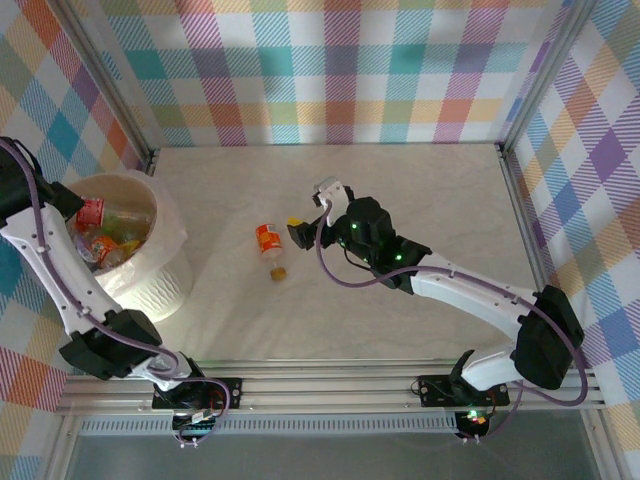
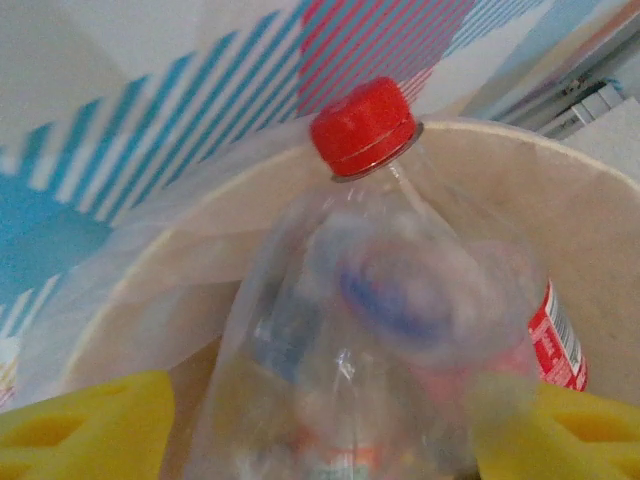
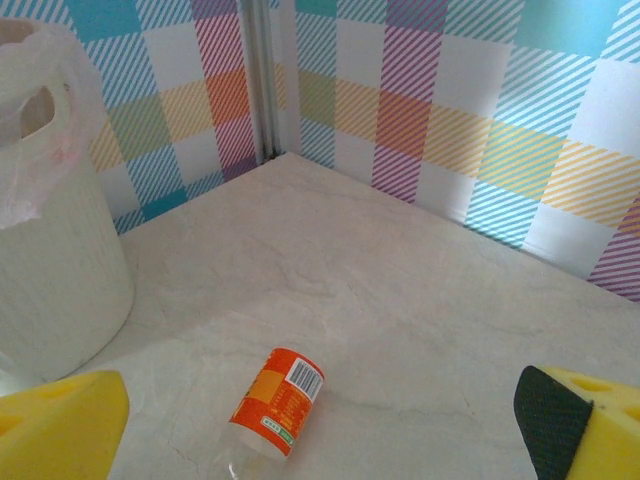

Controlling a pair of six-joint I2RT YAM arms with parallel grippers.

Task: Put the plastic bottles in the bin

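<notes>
Left gripper [image 2: 320, 430] flanked the clear, red-capped plastic bottle [image 2: 390, 300] over the round white ribbed bin [image 1: 150, 285], apparently for release; clamping could not be determined. Right gripper [image 3: 320, 425], jaws wide apart, hovered above the orange-labelled clear bottle [image 3: 278, 400] on the table [image 3: 400, 300], staged for pickup.

No word, brand or number can be read anywhere. The bottle [image 3: 272, 412] lying on the worktop [image 3: 400, 280] carries an orange label [image 3: 268, 392] with a white barcode patch [image 3: 305, 377] at its upper end. The bars show, but any digits by them are too small to tell. The pale print lower on that label is blurred. The red-capped bottle [image 2: 400, 330] has a red label [image 2: 555, 340] on its side with fine white lines of print, too blurred to read.
</notes>
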